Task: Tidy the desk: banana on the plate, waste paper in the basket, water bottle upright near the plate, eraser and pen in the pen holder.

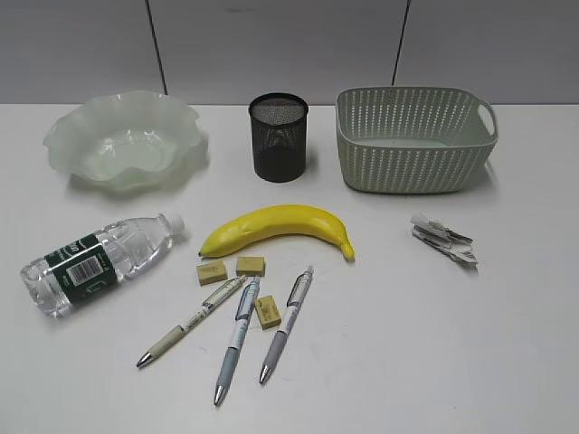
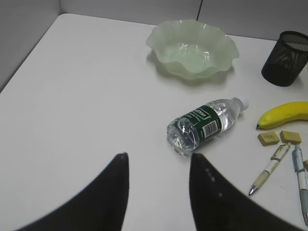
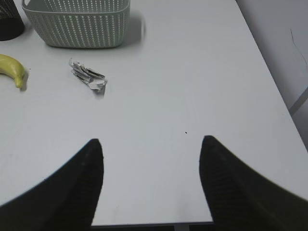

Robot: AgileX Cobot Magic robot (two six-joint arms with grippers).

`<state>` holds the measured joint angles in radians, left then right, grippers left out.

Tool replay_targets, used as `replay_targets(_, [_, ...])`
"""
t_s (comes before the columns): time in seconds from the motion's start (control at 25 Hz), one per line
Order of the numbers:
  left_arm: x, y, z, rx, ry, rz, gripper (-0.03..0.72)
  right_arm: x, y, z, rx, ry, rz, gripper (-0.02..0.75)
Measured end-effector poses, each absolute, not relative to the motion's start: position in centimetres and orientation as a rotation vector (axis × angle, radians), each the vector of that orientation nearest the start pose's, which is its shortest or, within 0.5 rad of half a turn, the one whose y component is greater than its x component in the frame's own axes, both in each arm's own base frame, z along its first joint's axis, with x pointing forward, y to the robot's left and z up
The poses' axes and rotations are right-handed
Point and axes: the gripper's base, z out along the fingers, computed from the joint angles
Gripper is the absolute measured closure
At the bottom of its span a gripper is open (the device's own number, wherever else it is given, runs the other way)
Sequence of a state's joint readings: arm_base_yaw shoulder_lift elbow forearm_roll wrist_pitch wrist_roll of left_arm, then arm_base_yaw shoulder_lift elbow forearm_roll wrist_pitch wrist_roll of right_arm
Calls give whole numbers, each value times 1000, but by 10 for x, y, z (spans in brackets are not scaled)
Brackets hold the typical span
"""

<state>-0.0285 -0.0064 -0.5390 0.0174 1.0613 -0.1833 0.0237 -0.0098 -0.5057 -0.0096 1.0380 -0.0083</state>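
Observation:
A yellow banana (image 1: 279,226) lies mid-table, also in the left wrist view (image 2: 285,113). A wavy pale green plate (image 1: 122,140) stands back left. A clear water bottle (image 1: 98,262) lies on its side at the left. Three tan erasers (image 1: 237,268) and three pens (image 1: 237,330) lie in front. A black mesh pen holder (image 1: 279,136) stands at the back. Crumpled waste paper (image 1: 442,240) lies right, before the green basket (image 1: 416,137). My left gripper (image 2: 159,156) is open and empty above bare table near the bottle's base. My right gripper (image 3: 150,139) is open and empty near the table's front edge.
The white table (image 1: 452,344) ends at a grey panelled wall behind. In the right wrist view the table's right edge (image 3: 269,72) and front edge (image 3: 154,224) show. Neither arm shows in the exterior view.

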Motion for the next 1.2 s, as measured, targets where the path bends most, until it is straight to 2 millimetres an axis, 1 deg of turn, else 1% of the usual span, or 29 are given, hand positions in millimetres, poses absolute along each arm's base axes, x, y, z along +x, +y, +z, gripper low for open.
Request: replay_targets(1.2, [-11, 1, 288, -156, 1993, -118, 374, -6, -1, 281, -32, 2006, -2, 238])
